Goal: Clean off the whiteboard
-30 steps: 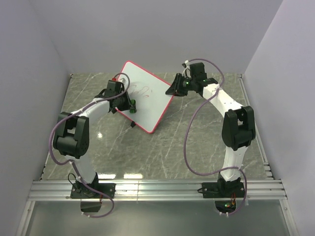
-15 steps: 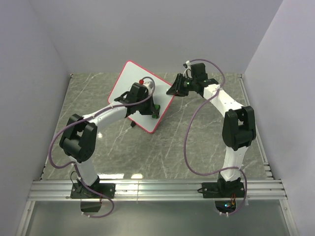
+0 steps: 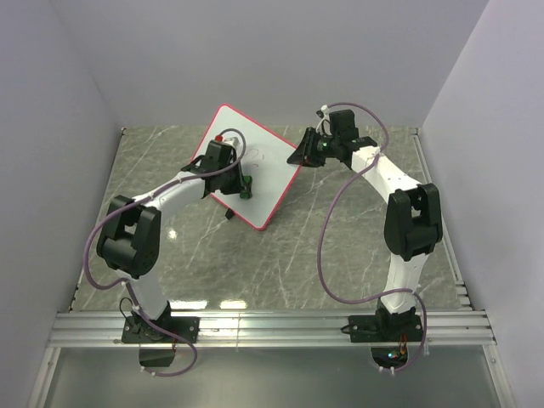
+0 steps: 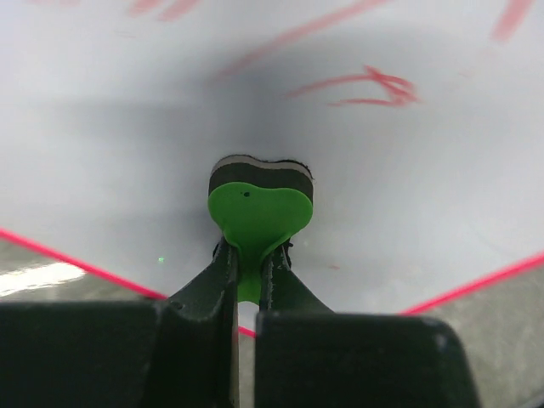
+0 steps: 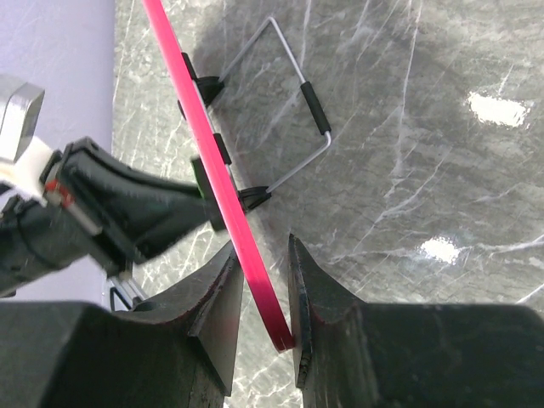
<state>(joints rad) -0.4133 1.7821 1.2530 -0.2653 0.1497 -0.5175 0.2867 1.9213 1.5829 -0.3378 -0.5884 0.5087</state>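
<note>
The whiteboard (image 3: 269, 182) stands tilted on the marble table, white with a red-pink rim. Faint red scribbles (image 4: 367, 86) remain on it. My left gripper (image 3: 243, 182) is over the board's middle, shut on a green eraser (image 4: 257, 212) whose dark felt presses on the white surface (image 4: 127, 127). My right gripper (image 3: 299, 157) is at the board's right corner. In the right wrist view its fingers (image 5: 262, 289) close round the red rim (image 5: 201, 140), seen edge-on.
The board's wire stand (image 5: 293, 102) and small black feet rest on the table behind it. Grey walls close in on the left, back and right. An aluminium rail (image 3: 272, 327) runs along the near edge by the arm bases.
My left gripper swept the eraser right across the board, then back left and up toward the middle. The red scribbles look fainter. The right arm has not moved.
</note>
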